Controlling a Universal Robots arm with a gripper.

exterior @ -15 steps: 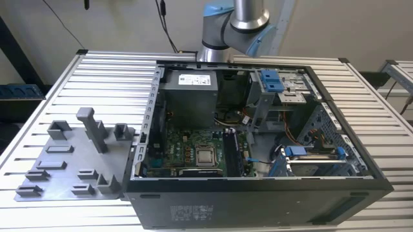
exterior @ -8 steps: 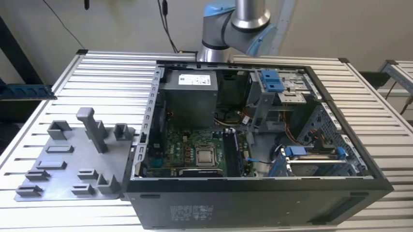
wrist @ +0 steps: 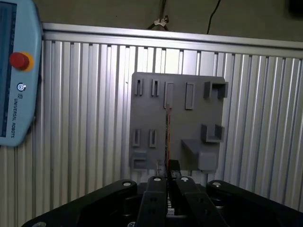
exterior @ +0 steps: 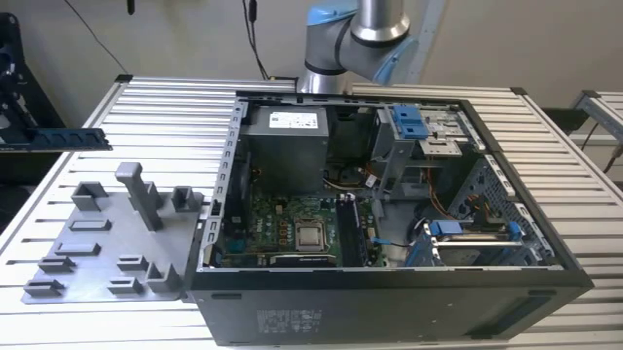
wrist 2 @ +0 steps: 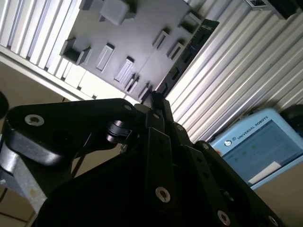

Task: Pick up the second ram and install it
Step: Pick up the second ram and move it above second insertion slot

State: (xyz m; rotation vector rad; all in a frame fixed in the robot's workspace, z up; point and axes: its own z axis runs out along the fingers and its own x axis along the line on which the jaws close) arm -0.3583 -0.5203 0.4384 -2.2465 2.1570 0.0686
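Claw [wrist: 168, 182] clamps closed on the second ram [wrist: 167, 137].

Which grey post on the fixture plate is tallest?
The slim, flat-headed post: it rises well above the squat blocks around it on the plate. The gripper holds the second ram clear of it.
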